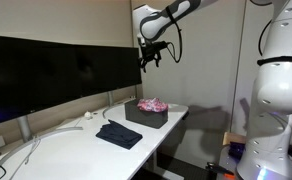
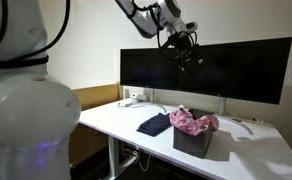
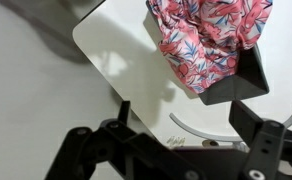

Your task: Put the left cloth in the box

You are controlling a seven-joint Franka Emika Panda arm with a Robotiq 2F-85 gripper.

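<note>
A pink patterned cloth (image 1: 152, 104) lies in and over a black box (image 1: 146, 116) on the white table; it shows in both exterior views (image 2: 194, 122) and at the top of the wrist view (image 3: 208, 35). The box also shows in another exterior view (image 2: 192, 141) and in the wrist view (image 3: 248, 75). A dark blue cloth (image 1: 119, 134) lies flat on the table beside the box, and shows again (image 2: 155, 124). My gripper (image 1: 148, 58) hangs high above the box, open and empty, also seen high up (image 2: 183, 54) and in the wrist view (image 3: 186, 125).
A large dark monitor (image 1: 46, 75) stands along the back of the table (image 1: 56, 150). White cables (image 1: 46, 135) lie on the tabletop near it. The robot's white body (image 2: 26, 110) stands close to the table.
</note>
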